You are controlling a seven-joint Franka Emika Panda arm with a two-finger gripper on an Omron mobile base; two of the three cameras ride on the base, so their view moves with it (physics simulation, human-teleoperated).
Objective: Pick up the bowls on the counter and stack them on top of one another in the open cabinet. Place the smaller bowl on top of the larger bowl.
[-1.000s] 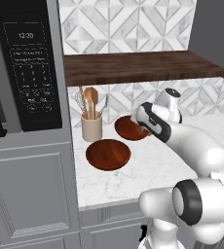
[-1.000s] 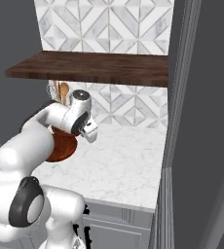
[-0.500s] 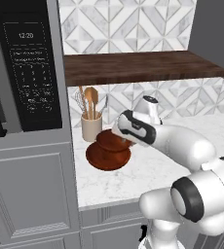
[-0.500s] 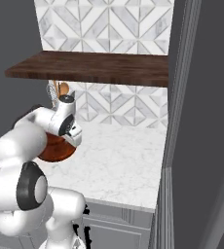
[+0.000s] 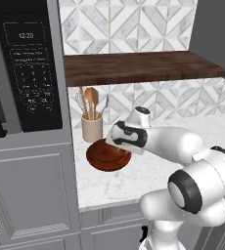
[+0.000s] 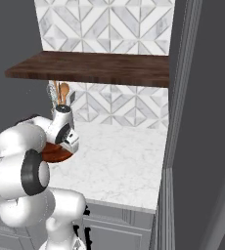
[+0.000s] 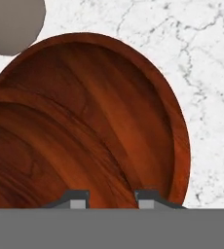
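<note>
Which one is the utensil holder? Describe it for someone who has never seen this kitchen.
Find the dark wooden shelf and the white marble counter beneath it. At the counter's left end, beside the microwave, stands the beige cup. It is upright and holds wooden spoons and a whisk, unlike the flat reddish-brown bowl lying in front of it.

The wider reddish-brown wooden bowl and the narrower reddish-brown wooden bowl show glossy streaked grain. The white marble counter looks smooth, grey-veined. The dark brown shelf board shows matt wood grain.
</note>
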